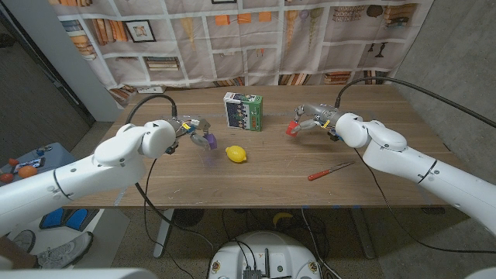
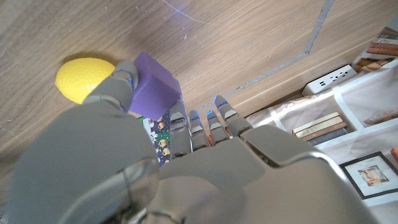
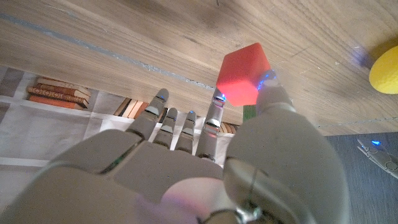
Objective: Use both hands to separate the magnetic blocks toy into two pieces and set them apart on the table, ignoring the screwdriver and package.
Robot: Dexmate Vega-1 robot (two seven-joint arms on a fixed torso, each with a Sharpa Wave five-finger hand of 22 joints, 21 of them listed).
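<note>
Split's done | left robot hand [image 1: 188, 129] clamps the purple block [image 1: 207, 141] left of centre | right robot hand [image 1: 310, 120] pinches the red block [image 1: 292, 129] right of centre | both over the table [image 1: 256, 182], still to set down.

Left hand [image 1: 188, 130], right hand [image 1: 308, 119] (seemingly raised) gripping.

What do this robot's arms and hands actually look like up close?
Both arms are smooth, rounded white shells with black cables looping off them. The left hand and right hand are grey metal-looking, humanlike, with small blue lights glowing near the fingertips.
</note>
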